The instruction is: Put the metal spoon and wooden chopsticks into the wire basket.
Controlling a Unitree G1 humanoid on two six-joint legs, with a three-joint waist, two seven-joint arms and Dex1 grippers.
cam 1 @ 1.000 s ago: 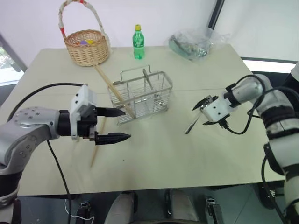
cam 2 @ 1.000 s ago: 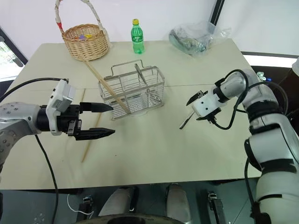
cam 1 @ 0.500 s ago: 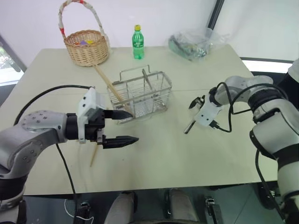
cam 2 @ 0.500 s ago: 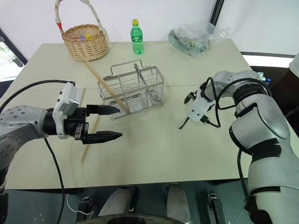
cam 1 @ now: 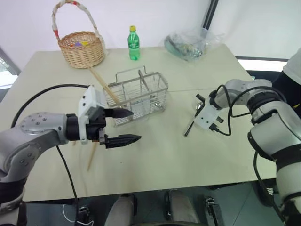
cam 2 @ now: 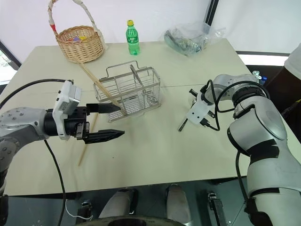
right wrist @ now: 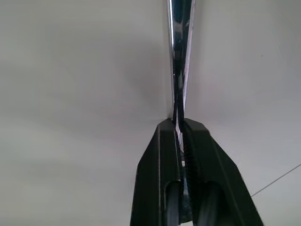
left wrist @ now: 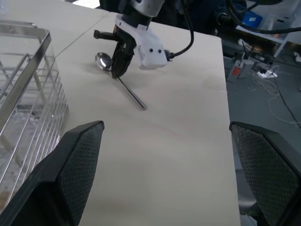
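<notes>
Two black fingers of the right gripper [right wrist: 181, 123] pinch the shiny spoon's [left wrist: 117, 77] thin handle on the smooth table [cam 1: 155, 155]. Two pale chopsticks lean in the wire-grid basket [cam 1: 141, 96], two more lie flat beside it; the left gripper [cam 1: 126, 126] hovers spread wide, empty.

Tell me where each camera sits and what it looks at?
Left eye view: on the head, looking down over the beige table; both arms show.
Right eye view: beside it, same scene, silver wire basket in the middle.
Left wrist view: looks between the open left gripper across the table.
Right wrist view: looks down the right gripper, shut on the shiny metal spoon.
Shared: the left wrist view also shows that spoon and right gripper.
</notes>
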